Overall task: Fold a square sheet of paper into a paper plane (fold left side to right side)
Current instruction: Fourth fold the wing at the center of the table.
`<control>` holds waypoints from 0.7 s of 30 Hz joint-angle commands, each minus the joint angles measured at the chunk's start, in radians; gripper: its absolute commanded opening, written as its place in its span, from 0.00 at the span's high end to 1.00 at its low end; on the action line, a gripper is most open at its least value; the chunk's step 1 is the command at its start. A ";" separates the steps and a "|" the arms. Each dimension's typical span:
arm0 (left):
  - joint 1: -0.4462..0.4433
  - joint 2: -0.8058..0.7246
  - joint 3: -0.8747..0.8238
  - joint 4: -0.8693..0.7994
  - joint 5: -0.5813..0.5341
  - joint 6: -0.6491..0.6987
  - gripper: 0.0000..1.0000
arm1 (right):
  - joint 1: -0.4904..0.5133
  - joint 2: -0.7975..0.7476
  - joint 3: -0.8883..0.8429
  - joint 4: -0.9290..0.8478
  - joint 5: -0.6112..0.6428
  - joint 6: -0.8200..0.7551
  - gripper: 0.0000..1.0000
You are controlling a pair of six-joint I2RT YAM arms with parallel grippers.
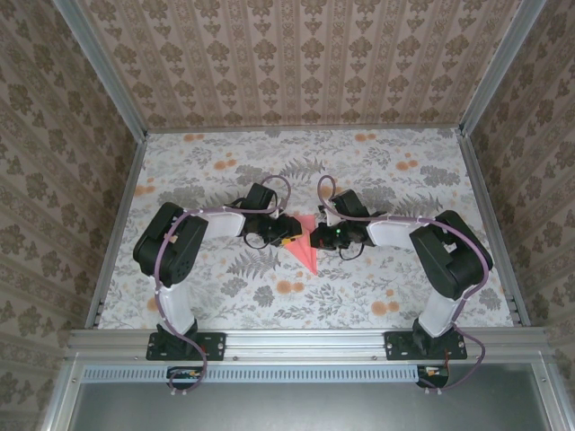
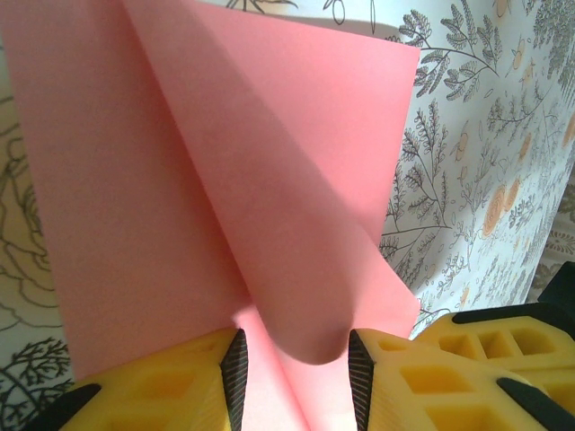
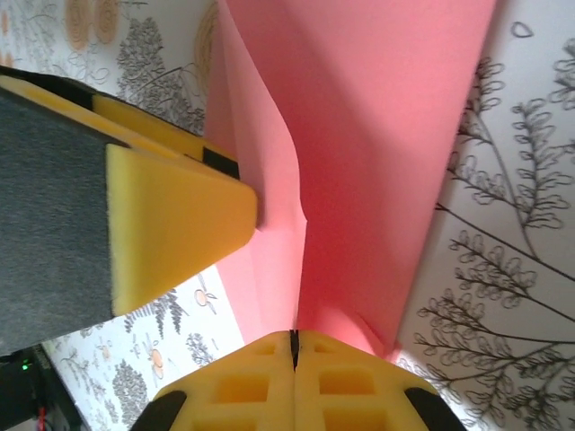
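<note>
Pink paper plane point(image 2: 269, 206) | between parted left fingers point(image 2: 153, 395); pinched by right fingers point(image 3: 243, 386)

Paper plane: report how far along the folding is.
Done: the paper already shows creases and tapers to a point. In hand: the right gripper pinches it shut; a flap curls, unflattened, between the fingers of the open left gripper. Left: pressing that fold flat.

We find the paper plane point(image 1: 306, 250) at the middle of the table point(image 1: 377, 292), with the left pincer point(image 2: 292, 364) on its left and the right pincer point(image 3: 294, 346) on its right.
</note>
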 commanded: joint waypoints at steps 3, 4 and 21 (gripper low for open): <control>-0.001 0.020 0.016 -0.060 -0.031 0.011 0.62 | 0.001 0.030 0.036 -0.082 0.072 -0.046 0.97; -0.001 0.020 0.015 -0.061 -0.031 0.013 0.62 | 0.001 0.033 0.039 -0.086 0.074 -0.050 0.97; -0.001 0.021 0.025 -0.070 -0.030 0.018 0.62 | 0.004 0.061 0.062 -0.135 0.111 -0.078 0.97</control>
